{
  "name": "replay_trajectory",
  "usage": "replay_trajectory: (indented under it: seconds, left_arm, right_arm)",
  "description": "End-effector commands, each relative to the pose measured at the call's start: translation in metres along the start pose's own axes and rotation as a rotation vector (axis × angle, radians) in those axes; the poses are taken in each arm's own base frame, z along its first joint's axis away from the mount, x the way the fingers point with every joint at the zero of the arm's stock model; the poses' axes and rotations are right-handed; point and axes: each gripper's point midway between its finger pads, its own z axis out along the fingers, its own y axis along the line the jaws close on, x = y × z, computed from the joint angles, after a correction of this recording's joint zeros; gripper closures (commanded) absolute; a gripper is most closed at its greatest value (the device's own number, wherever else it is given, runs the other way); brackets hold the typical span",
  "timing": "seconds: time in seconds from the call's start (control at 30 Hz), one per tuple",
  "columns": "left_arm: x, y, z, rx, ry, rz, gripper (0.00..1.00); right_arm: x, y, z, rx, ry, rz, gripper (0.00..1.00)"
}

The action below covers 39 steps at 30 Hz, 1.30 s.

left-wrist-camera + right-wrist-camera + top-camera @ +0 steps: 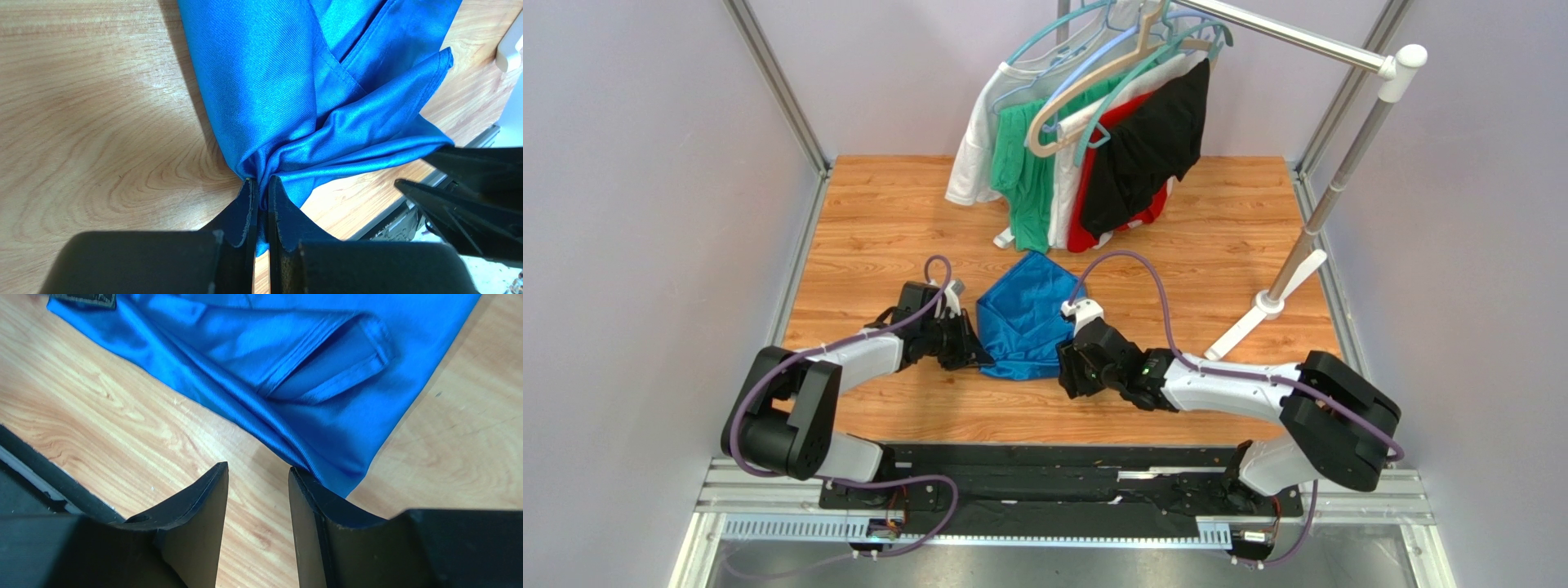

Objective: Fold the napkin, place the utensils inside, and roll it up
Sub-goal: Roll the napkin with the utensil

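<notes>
The royal-blue napkin (1026, 312) lies crumpled on the wooden table between my two grippers. My left gripper (967, 349) is shut on the napkin's near-left corner; in the left wrist view the napkin (294, 79) bunches into the closed fingertips of that gripper (260, 180). My right gripper (1071, 368) is open at the napkin's near-right corner. In the right wrist view this gripper (258, 468) has bare wood between its fingers, and the napkin (294, 367) corner touches the right finger (307, 496). No utensils show.
A metal clothes rack (1320, 208) stands at the back right with white, green, red and black garments (1100, 147) on hangers. Grey walls enclose the table on three sides. A black rail (1051, 472) runs along the near edge.
</notes>
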Motion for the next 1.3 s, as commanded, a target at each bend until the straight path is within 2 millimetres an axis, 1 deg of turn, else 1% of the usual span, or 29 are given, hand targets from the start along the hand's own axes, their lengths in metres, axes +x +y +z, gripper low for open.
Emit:
replay_trajectory:
  seconds: [0.0, 0.07, 0.1, 0.23, 0.43, 0.5, 0.57, 0.67, 0.73, 0.77, 0.83, 0.87, 0.9, 0.93, 0.97, 1.03, 1.07, 1.13, 1.17, 1.23, 1.27]
  left_arm:
    - [0.009, 0.017, 0.000, -0.071, 0.040, 0.014, 1.00]
    - [0.009, 0.016, 0.000, -0.070, 0.041, 0.015, 1.00]
    - [0.009, 0.016, 0.000, -0.071, 0.039, 0.016, 1.00]
    - [0.010, 0.017, 0.000, -0.071, 0.040, 0.015, 1.00]
    - [0.008, 0.016, 0.000, -0.068, 0.037, 0.017, 1.00]
    - [0.008, 0.016, 0.000, -0.069, 0.035, 0.016, 1.00]
    - [0.010, 0.015, -0.001, -0.067, 0.038, 0.014, 1.00]
    - [0.009, 0.014, -0.003, -0.067, 0.031, 0.015, 1.00]
    - [0.009, 0.014, -0.005, -0.067, 0.033, 0.016, 1.00]
    - [0.009, 0.013, -0.005, -0.069, 0.036, 0.014, 1.00]
    - [0.011, 0.013, -0.007, -0.073, 0.049, 0.004, 1.00]
    - [0.011, 0.010, -0.008, -0.063, 0.055, 0.001, 1.00]
    - [0.013, 0.009, -0.010, -0.065, 0.065, -0.004, 1.00]
    - [0.013, 0.008, -0.011, -0.063, 0.066, -0.004, 1.00]
    - [0.013, 0.006, -0.012, -0.058, 0.069, -0.006, 1.00]
    - [0.016, 0.002, -0.014, -0.046, 0.083, -0.021, 1.00]
    - [0.013, -0.004, -0.016, -0.027, 0.093, -0.019, 1.00]
    - [0.018, -0.006, -0.015, -0.016, 0.132, -0.038, 1.00]
    - [0.019, -0.012, -0.015, 0.012, 0.150, -0.045, 1.00]
    - [0.023, -0.014, -0.012, 0.028, 0.189, -0.069, 1.00]
    - [0.024, -0.019, -0.012, 0.052, 0.207, -0.077, 1.00]
  right_arm:
    - [-0.042, -0.002, 0.003, 0.015, -0.096, -0.016, 0.55]
    - [-0.045, -0.005, 0.006, 0.016, -0.095, -0.017, 0.55]
    - [-0.047, -0.009, 0.008, 0.022, -0.093, -0.007, 0.55]
    - [-0.048, -0.017, 0.016, 0.023, -0.081, 0.000, 0.55]
    - [-0.037, -0.020, 0.027, 0.018, -0.031, 0.017, 0.56]
    - [-0.030, -0.025, 0.031, 0.029, -0.009, 0.034, 0.56]
    - [-0.024, -0.029, 0.033, 0.038, 0.007, 0.048, 0.56]
    - [-0.020, -0.033, 0.031, 0.055, 0.006, 0.042, 0.56]
    - [-0.026, -0.033, 0.027, 0.051, -0.011, 0.019, 0.55]
    - [-0.029, -0.032, 0.025, 0.041, -0.019, -0.020, 0.55]
    - [-0.044, -0.023, 0.016, 0.012, -0.056, -0.078, 0.54]
    - [-0.047, -0.018, 0.012, -0.001, -0.068, -0.151, 0.53]
    - [-0.053, -0.013, 0.008, -0.005, -0.087, -0.184, 0.52]
    - [-0.063, -0.007, 0.001, -0.012, -0.117, -0.213, 0.52]
    - [-0.066, 0.001, -0.002, -0.018, -0.134, -0.251, 0.51]
    - [-0.073, 0.009, -0.008, -0.034, -0.171, -0.305, 0.50]
    - [-0.074, 0.020, -0.013, -0.062, -0.186, -0.329, 0.50]
    - [-0.076, 0.034, -0.017, -0.099, -0.221, -0.367, 0.50]
    - [-0.072, 0.049, -0.021, -0.133, -0.229, -0.399, 0.50]
    - [-0.067, 0.066, -0.025, -0.167, -0.247, -0.448, 0.50]
    - [-0.058, 0.079, -0.027, -0.196, -0.246, -0.479, 0.50]
